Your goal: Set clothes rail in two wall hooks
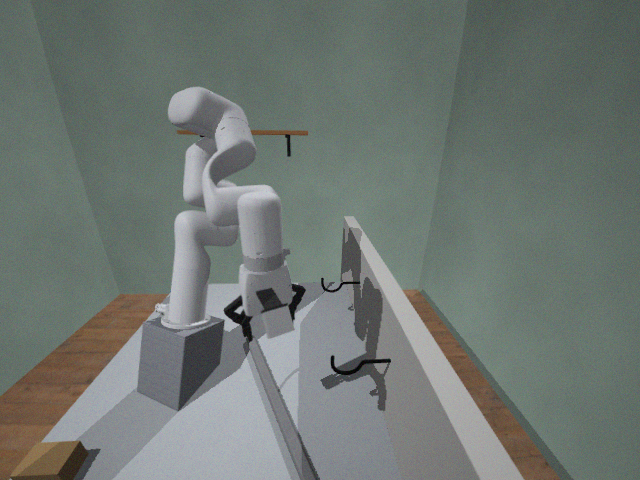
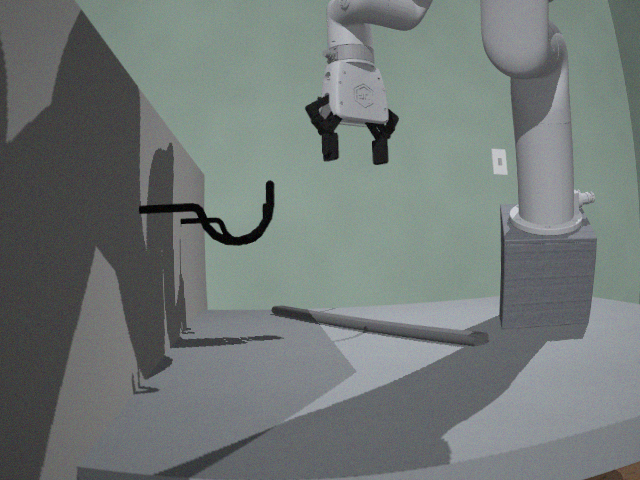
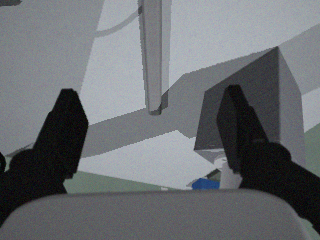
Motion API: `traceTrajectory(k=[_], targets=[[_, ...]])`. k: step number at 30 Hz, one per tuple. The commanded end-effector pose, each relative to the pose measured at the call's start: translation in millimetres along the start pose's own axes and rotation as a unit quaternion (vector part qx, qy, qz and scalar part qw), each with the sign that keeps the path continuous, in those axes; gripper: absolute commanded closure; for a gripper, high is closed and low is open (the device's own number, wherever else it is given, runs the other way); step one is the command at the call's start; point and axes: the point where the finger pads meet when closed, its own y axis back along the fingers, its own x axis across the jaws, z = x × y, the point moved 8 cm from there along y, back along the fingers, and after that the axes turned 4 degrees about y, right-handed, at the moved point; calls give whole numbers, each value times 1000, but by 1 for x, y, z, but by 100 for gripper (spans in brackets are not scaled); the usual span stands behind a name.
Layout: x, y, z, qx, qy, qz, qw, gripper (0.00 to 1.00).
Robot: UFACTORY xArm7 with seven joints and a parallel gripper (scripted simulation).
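Note:
The grey clothes rail (image 1: 276, 403) lies flat on the table, apart from the wall panel, and it also shows in the exterior view (image 2: 377, 325). Two black hooks stick out of the panel, a far hook (image 1: 338, 284) and a near hook (image 1: 356, 365); in the exterior view they overlap (image 2: 237, 222). My gripper (image 2: 355, 153) is open and empty, pointing down well above the rail's far end. It also shows in the top view (image 1: 268, 322). In the wrist view the rail's end (image 3: 156, 95) lies below, between the open fingers.
The upright grey wall panel (image 1: 392, 335) runs along the table's right side. The arm's grey pedestal (image 1: 178, 359) stands left of the rail. A cardboard box (image 1: 49, 459) sits at the near left corner. A wooden shelf (image 1: 279, 132) hangs on the back wall.

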Motion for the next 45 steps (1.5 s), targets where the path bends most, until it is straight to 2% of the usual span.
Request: traceTrajectory(k=[1,45], targets=[[0,-2,-1,2,0,0,1000,0],[0,-69,-1,2,0,0,1000,0]])
